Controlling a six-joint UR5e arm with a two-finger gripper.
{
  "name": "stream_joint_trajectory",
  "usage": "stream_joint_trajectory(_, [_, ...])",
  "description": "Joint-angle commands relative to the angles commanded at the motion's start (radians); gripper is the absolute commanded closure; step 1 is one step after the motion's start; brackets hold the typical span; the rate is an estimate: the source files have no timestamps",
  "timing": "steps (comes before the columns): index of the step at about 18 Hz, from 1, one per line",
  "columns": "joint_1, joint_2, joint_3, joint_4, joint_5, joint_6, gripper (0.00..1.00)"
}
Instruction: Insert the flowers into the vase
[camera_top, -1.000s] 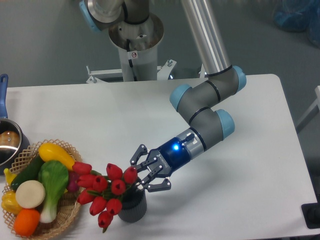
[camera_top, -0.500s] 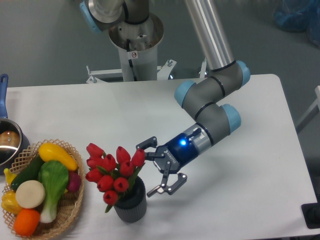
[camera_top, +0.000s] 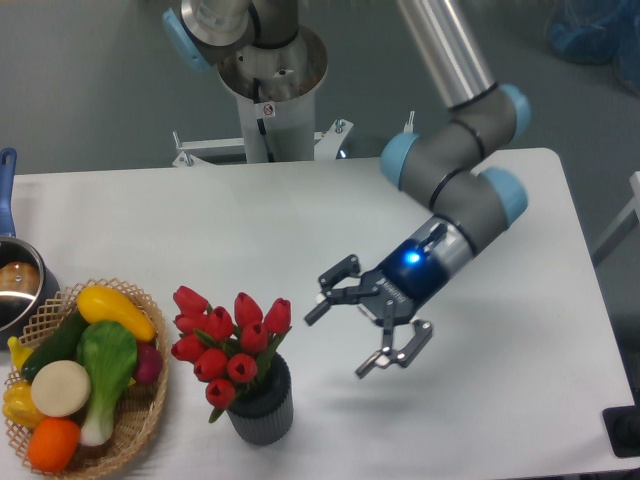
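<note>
Flowers (camera_top: 228, 338) stand upright in the vase (camera_top: 260, 408) near the table's (camera_top: 300, 220) front edge, beside the basket (camera_top: 130, 420). Gripper (camera_top: 362, 328), jaws spread wide and empty, hangs apart to the vase's right, pointing leftward at the bunch.

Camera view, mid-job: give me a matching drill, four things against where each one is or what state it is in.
Things:
1. red artificial tulips
2. dark grey ribbed vase
3. two-finger gripper
4. woven basket of toy vegetables

States:
A. open, holding nothing, right of the bunch
B. left table edge, beside the vase
C. standing in the vase
D. upright at the table's front edge

Pairs: 1-C, 2-D, 3-A, 4-B
</note>
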Motion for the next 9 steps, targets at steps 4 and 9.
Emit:
stream_joint_trajectory(4, [0.024,0.092,0.021,0.002,0.157,0.000,0.00])
stream_joint_trajectory(9, [0.083,0.227,0.023,-0.003,0.392,-0.044,0.00])
